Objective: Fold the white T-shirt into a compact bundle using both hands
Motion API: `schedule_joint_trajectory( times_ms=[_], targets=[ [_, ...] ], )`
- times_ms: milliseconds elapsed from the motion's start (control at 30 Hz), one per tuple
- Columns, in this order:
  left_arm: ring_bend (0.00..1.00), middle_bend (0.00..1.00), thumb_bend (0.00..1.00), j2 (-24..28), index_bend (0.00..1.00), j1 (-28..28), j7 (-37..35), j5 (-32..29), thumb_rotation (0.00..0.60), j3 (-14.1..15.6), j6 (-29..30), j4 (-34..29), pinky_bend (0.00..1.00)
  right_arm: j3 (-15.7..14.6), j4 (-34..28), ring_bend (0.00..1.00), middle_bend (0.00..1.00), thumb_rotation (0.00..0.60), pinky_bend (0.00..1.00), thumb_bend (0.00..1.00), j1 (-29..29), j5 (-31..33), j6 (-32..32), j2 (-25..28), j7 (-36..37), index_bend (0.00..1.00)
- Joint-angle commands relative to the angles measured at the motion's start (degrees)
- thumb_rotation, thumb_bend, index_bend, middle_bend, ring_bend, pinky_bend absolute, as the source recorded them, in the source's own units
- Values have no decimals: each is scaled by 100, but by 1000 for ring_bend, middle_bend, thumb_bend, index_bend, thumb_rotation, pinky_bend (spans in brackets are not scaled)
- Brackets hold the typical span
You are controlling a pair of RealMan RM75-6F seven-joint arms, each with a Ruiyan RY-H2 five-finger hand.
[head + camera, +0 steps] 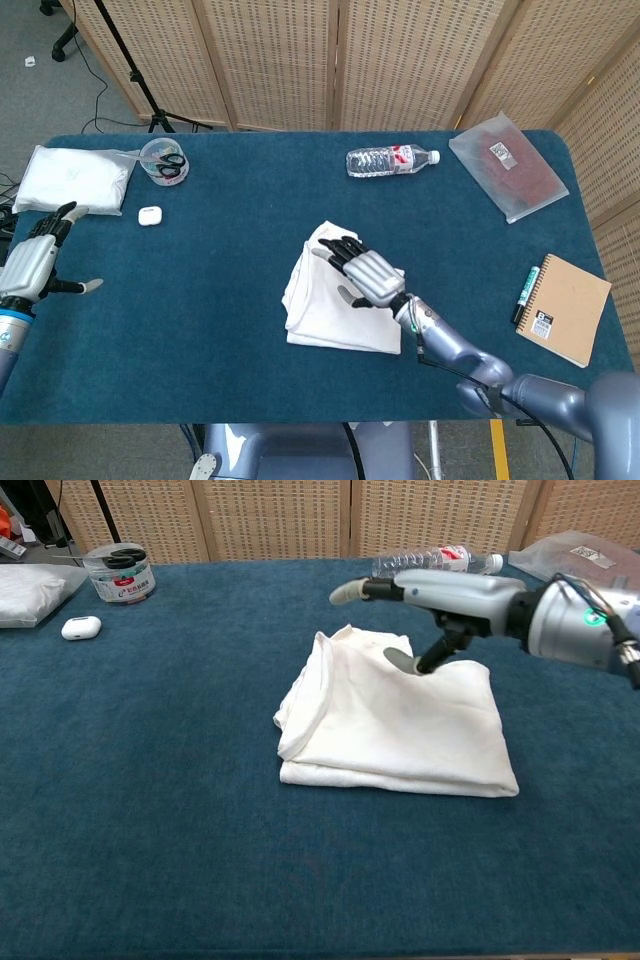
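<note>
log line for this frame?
phase: fold | T-shirt: folded, on table | right hand: open, above shirt | left hand: open, idle at table's left edge

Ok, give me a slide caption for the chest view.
Right hand hovers open above the folded white T-shirt on the blue table.

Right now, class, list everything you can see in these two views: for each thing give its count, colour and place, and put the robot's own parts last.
T-shirt: 1, white, folded, mid-table.
Bottle: 1, clear, lying at the back.
Pouch: 1, clear with reddish contents, back right corner.
Notebook: 1, tan, right edge.
Marker: 1, green and black, left of the notebook.
Tub: 1, clear, holding scissors, back left.
Earbud case: 1, white, in front of the tub.
White bag: 1, far back left.
Table: 1, blue cover.
Left robot hand: open, left edge.
Right robot hand: open, above the T-shirt.
</note>
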Motion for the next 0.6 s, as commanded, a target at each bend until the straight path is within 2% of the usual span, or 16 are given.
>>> schedule_joint_trajectory(
  times_ms=[33, 100, 233, 600],
  targets=[
    [0, 0, 0, 52, 0, -17, 69, -110, 600, -22, -41, -67, 0, -535, -133, 0, 0, 600, 0, 704, -254, -586, 298, 350, 266, 40],
    [0, 0, 0, 44, 0, -19, 71, -69, 600, -7, -43, -61, 0, -725, -30, 0, 0, 600, 0, 733, -322, -742, 346, 360, 229, 53],
    [0, 0, 0, 20, 0, -20, 37, 7, 600, 4, -26, -12, 0, -872, 167, 0, 0, 600, 0, 774, -343, -853, 326, 225, 276, 72],
    [0, 0, 0, -24, 0, -13, -31, 81, 600, 5, 18, 69, 0, -728, 395, 0, 0, 600, 0, 827, -90, -956, 254, -263, 53, 88]
  ],
)
